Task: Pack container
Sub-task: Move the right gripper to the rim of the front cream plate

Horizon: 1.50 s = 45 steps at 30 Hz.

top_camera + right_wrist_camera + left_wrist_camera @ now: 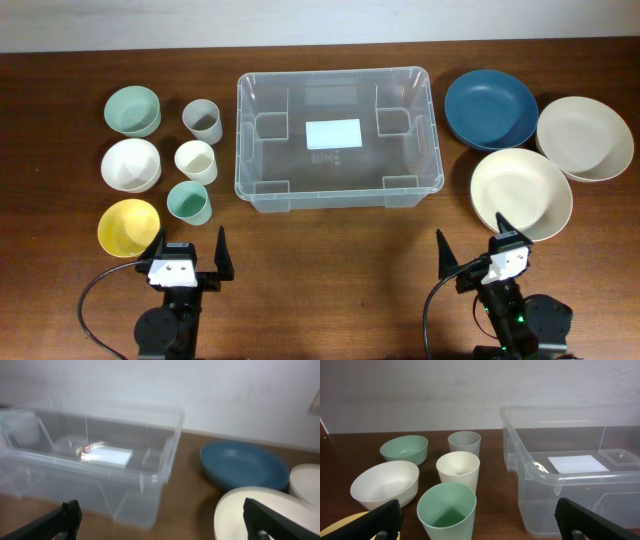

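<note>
A: What is the container (338,196) made of?
B: Clear plastic, smooth and glossy, with light glinting off its rim. The label (333,134) on its base looks like matt white paper.
A: And the table (330,290)?
B: Dark wood, the grain showing, with a soft sheen.
A: The green cup (446,510) and white bowl (385,485) on the left?
B: Smooth, matt, plastic-looking. The blue plate (490,108), far right, has the same dull finish.

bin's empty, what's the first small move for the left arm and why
Probably ease the left gripper forward over the teal cup, the item nearest ahead of it. Its jaws stand open and empty, the cup is upright, and the container beside it holds nothing.
</note>
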Each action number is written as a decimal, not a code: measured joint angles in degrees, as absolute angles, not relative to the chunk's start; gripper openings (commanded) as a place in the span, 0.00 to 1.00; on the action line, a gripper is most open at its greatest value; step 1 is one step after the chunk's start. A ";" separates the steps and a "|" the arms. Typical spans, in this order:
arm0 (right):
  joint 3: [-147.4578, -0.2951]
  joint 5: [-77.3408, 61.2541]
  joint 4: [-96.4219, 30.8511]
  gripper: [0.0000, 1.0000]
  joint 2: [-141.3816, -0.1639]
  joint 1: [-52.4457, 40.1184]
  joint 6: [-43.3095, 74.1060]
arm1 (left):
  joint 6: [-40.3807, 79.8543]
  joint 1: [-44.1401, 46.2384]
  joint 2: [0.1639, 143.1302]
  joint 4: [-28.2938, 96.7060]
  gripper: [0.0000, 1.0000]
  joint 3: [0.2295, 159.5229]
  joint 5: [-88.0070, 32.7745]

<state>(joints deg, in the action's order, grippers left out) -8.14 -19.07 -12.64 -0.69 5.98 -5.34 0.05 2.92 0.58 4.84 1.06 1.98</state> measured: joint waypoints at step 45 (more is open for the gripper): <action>-61.43 -7.27 -54.94 0.99 -65.65 38.28 29.85 | 0.08 2.92 0.58 4.82 1.00 1.04 1.98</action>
<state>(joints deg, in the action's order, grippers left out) -61.43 -7.27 -54.94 -65.65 38.28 29.85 0.08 2.92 0.58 4.82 1.04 1.98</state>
